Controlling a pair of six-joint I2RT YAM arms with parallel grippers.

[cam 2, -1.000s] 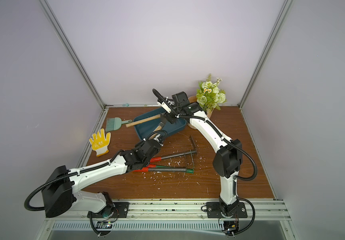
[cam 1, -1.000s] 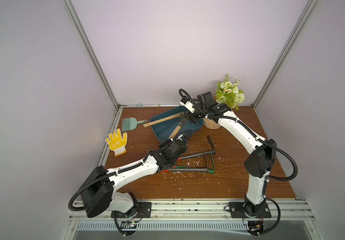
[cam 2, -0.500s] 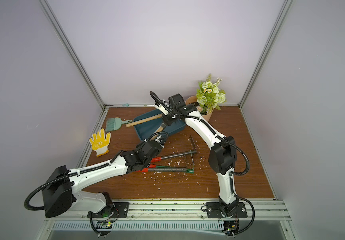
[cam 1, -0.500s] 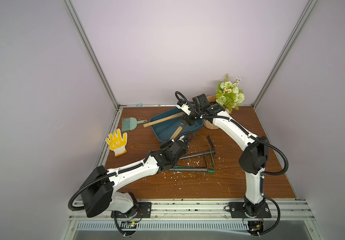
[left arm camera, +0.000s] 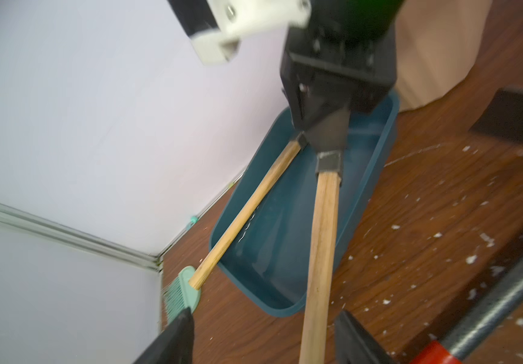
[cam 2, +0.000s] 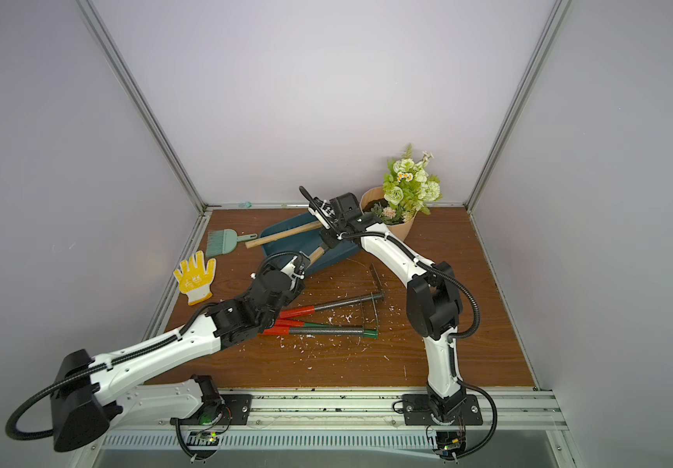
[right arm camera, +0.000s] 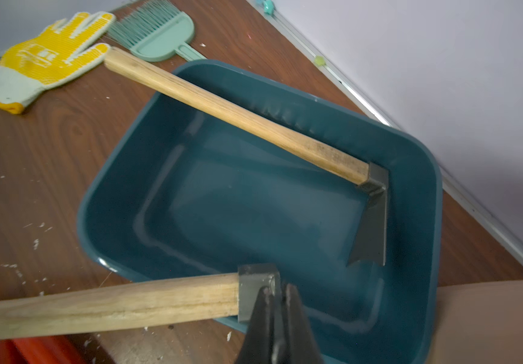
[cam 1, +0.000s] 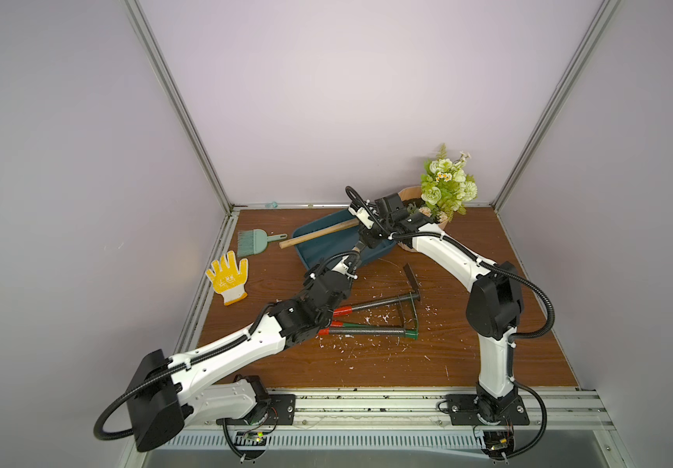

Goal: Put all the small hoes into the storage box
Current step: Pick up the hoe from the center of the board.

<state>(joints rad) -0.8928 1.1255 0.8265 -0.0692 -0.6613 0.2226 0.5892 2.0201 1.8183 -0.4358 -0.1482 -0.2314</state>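
The small hoe (right arm camera: 112,305) has a pale wooden handle and a dark metal head. My right gripper (right arm camera: 277,296) is shut on that head, just above the near side of the dark teal storage box (right arm camera: 253,205). The handle (left arm camera: 316,252) slants out over the box rim and passes between the fingers of my left gripper (left arm camera: 263,343), which stands open and clear of the handle. In both top views the left gripper is at the box's front edge (cam 1: 306,259), with the right one just beyond it.
Another wooden-handled tool (right arm camera: 238,116) lies in the box, its dark blade (right arm camera: 373,220) inside and its handle over the rim. A yellow glove (cam 1: 227,277) and mint brush (cam 1: 253,242) lie left. Long red-gripped tools (cam 1: 367,320) lie in front, and a peach flowerpot (cam 2: 403,229) stands behind.
My right gripper came down over the box and shut on the hoe's head. The left gripper, which was shut on the handle, has opened; its arm has moved.
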